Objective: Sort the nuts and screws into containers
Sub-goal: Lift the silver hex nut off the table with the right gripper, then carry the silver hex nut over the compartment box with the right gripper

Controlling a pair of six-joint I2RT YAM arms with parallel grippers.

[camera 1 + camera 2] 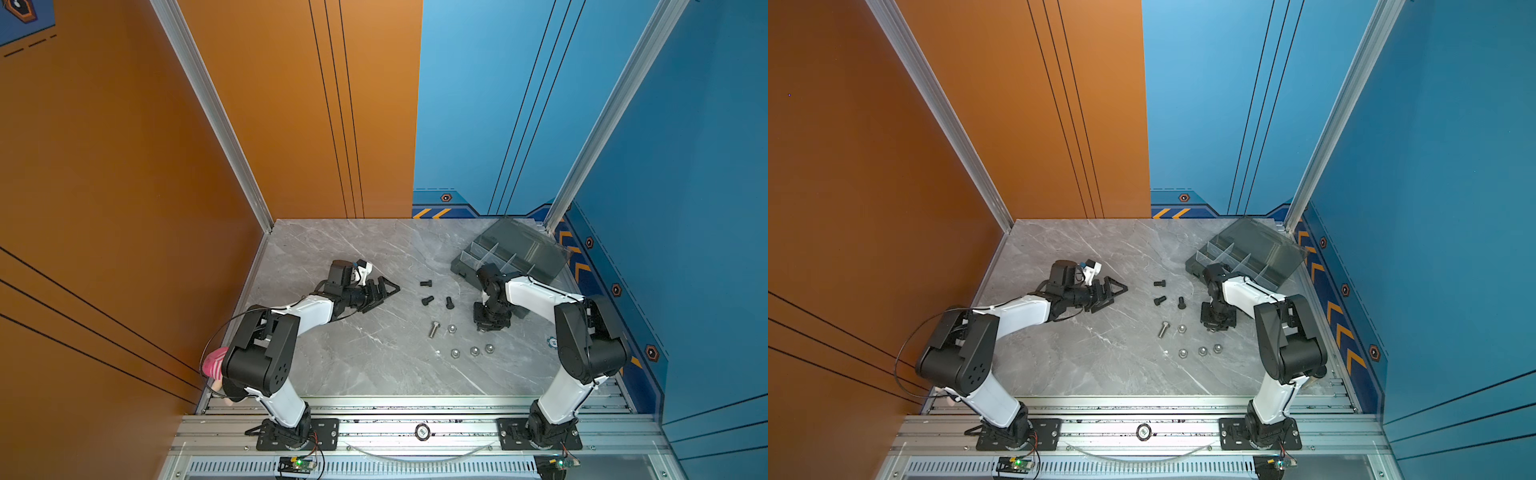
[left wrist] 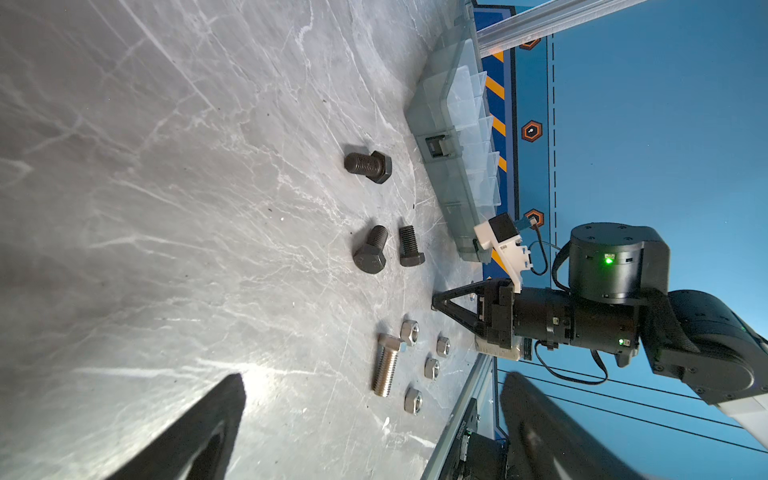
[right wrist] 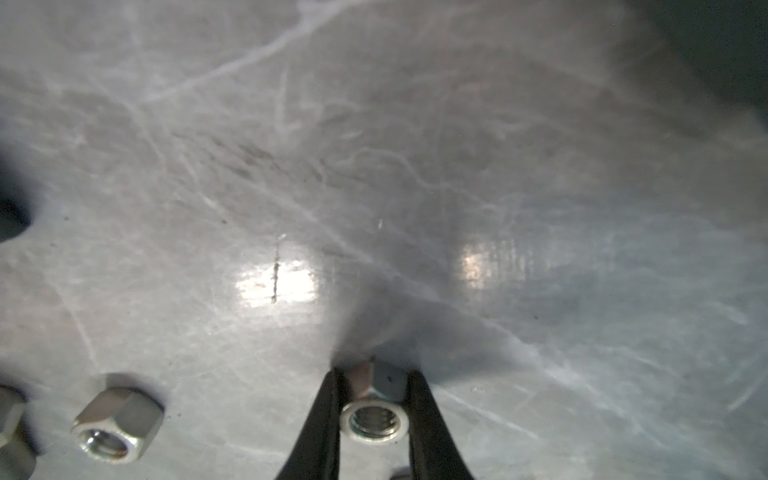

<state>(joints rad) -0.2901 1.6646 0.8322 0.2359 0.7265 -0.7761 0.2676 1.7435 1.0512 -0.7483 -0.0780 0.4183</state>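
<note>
You have three stubby black bolts (image 1: pixel 427 300) lying on their sides in the middle of the worktop (image 1: pixel 353 361). A longer silver bolt (image 1: pixel 434 329) lies just beside them, with four silver hex nuts (image 1: pixel 474 351) loose near it. A fifth nut (image 3: pixel 372 419) sits flat between the right end effector's (image 3: pixel 374 376) fingers, which press its sides. The smoky-grey organiser box (image 1: pixel 460 266), lid open, stands at the far right corner.

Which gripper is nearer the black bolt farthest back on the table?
Left. The left gripper lies just left of the black bolt, jaws pointing toward it. The right gripper is farther to its right and nearer the front, jaws around a silver nut.
</note>
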